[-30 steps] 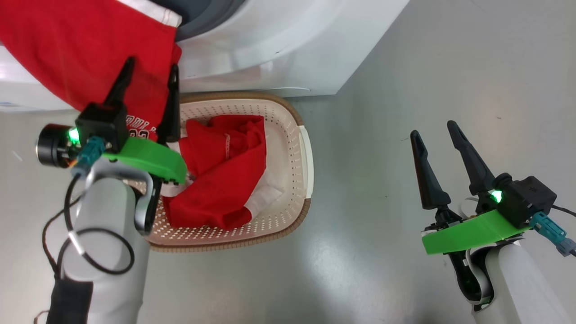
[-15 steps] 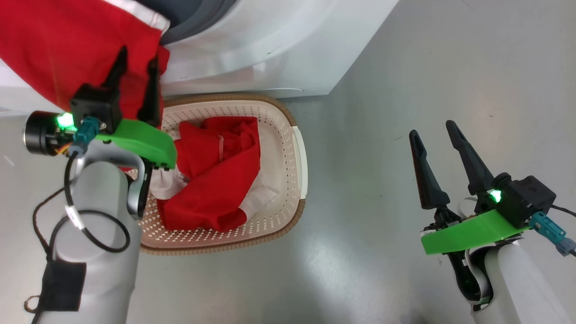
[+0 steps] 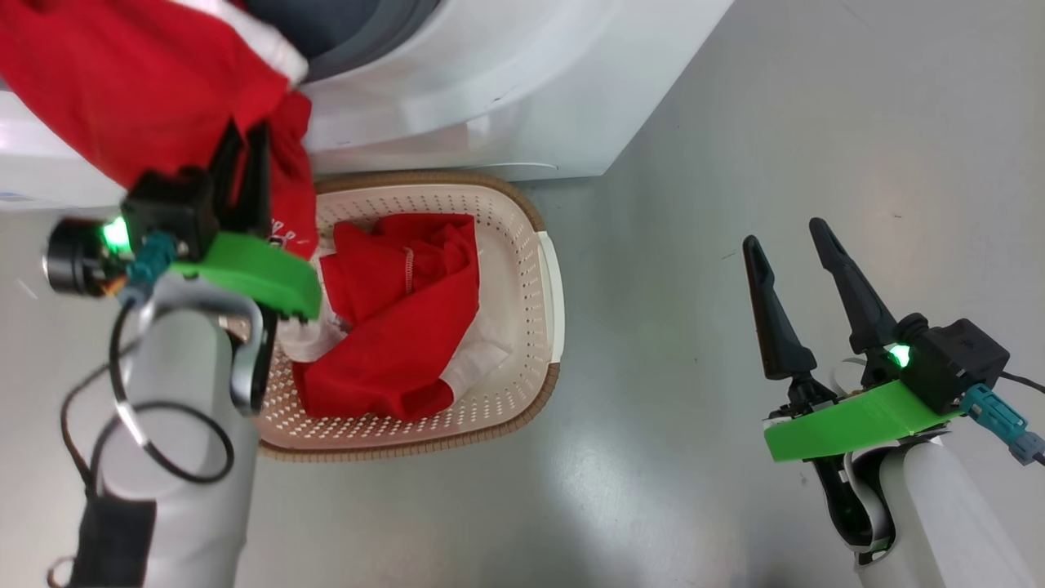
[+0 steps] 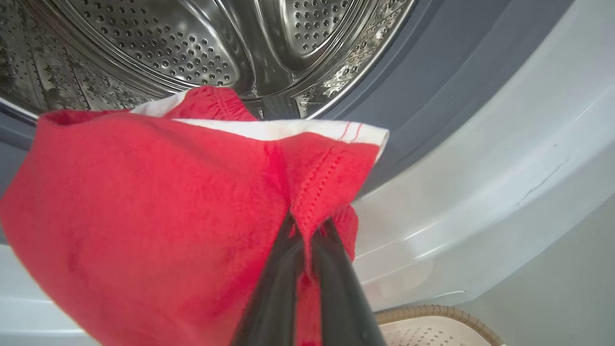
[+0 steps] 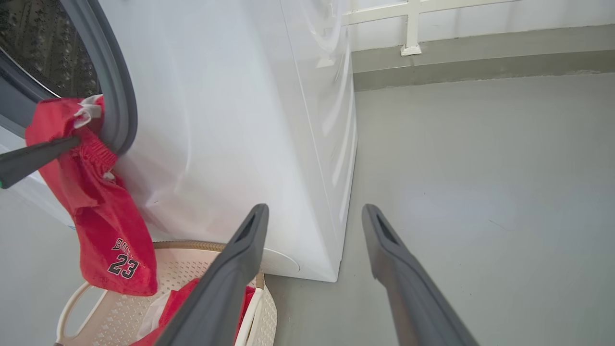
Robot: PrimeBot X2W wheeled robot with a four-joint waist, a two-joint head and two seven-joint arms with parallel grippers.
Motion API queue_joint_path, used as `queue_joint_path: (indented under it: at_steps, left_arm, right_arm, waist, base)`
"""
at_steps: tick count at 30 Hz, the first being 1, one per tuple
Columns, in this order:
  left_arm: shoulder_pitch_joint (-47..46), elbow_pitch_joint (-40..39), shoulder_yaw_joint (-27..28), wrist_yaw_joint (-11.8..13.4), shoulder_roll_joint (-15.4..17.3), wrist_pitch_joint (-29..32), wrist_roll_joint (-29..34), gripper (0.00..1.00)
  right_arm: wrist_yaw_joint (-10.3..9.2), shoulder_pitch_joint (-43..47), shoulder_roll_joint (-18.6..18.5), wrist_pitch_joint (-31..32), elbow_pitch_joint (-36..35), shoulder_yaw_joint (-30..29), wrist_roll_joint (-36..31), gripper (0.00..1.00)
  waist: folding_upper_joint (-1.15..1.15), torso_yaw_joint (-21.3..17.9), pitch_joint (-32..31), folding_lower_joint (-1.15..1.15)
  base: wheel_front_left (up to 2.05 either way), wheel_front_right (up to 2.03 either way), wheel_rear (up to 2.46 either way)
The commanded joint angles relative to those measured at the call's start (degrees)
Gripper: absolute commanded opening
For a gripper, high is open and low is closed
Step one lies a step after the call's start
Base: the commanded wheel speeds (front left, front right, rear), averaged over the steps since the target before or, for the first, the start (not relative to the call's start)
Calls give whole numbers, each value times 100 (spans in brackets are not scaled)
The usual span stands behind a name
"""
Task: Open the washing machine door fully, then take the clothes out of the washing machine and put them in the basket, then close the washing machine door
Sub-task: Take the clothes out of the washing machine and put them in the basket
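White washing machine (image 3: 490,82), basket (image 3: 549,278) just below it — red garment (image 3: 122,90) draped out of the machine, pinched tight in my left claw (image 4: 307,230). I should pull outward until the hem clears, then lower — right claw (image 3: 784,233) spread, idle.

A garment (image 3: 122,82) drapes from the mouth of the washing machine (image 3: 506,73), one fold between the fingers of the left end effector (image 3: 245,135). Below it sits the basket (image 3: 547,278) (on the floor (image 3: 694,163), just before the machine), more clothes (image 3: 400,327) inside; the right end effector (image 3: 788,233) is well apart.
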Motion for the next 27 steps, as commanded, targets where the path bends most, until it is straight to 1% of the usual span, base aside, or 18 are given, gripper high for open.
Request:
queue_joint_path:
  at_steps: [1, 12, 19, 27]
  left_arm:
    - [287, -175, 131, -3, 160, -28, -87, 0]
    - [907, -116, -45, -90, 44, -28, -179, 0]
    - [1070, 220, -337, -175, 0, -28, -262, 0]
    - [1021, 741, -643, -230, -13, -28, -447, 0]
  right_arm:
    - [36, 10, 19, -36, -135, 136, 26, 100]
    - [36, 12, 19, -36, -135, 127, 22, 100]
    - [36, -7, 19, -36, -152, 127, 20, 100]
    - [36, -54, 19, -36, -176, 137, 40, 100]
  waist:
    - [0, 6, -1, 0]
    - [0, 28, -8, 0]
    - [0, 18, 48, 0]
    - [0, -29, 162, 0]
  base:
    - [0, 0, 0]
    - [0, 0, 0]
    - [0, 0, 0]
    - [0, 0, 0]
